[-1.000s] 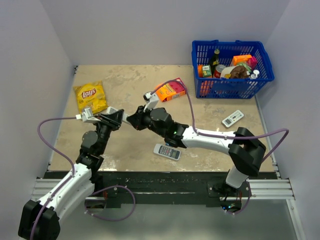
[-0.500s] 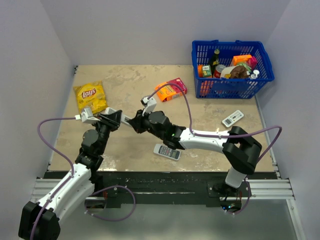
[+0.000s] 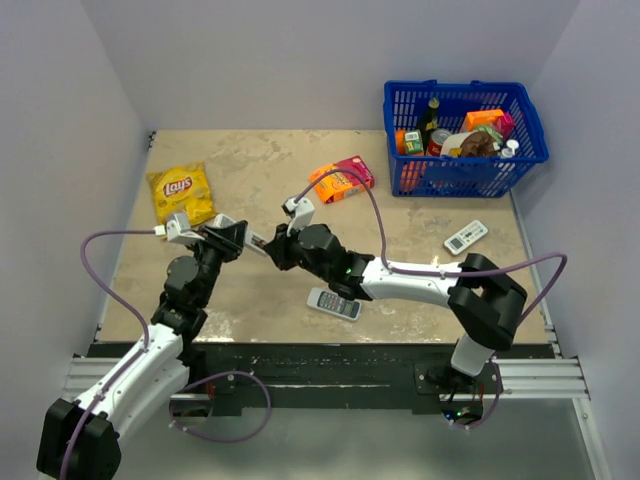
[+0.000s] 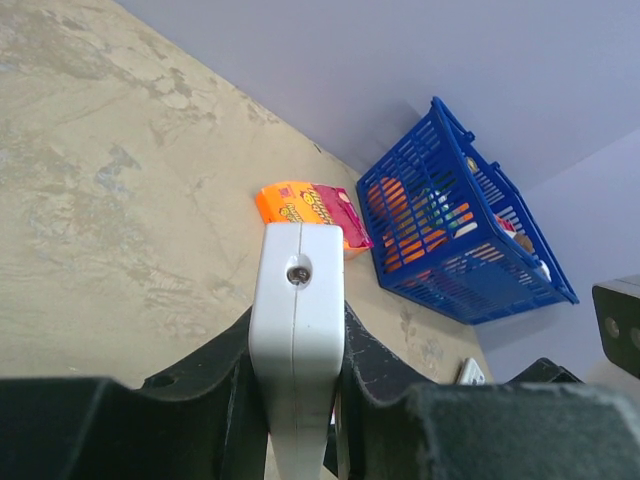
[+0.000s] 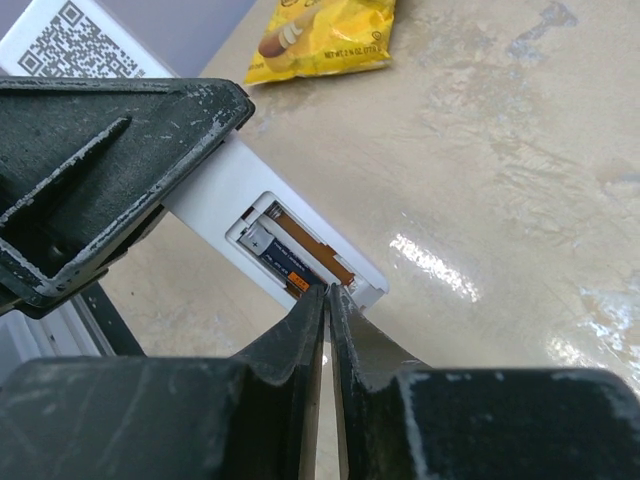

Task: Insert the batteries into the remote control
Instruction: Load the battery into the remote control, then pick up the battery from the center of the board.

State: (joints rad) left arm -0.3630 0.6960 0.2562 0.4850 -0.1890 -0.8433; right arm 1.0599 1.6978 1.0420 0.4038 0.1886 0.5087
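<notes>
One battery point(image 5: 280, 258) lies inside the remote control point(image 5: 228, 185).

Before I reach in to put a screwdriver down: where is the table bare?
Bare: the strip between chip bag and orange box, and the patch between box, basket and small remote. Crowded: the middle, where the arms meet at the white remote.

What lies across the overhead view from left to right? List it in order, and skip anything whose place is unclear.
From the left: chip bag → left end effector → orange snack box → blue basket.
</notes>
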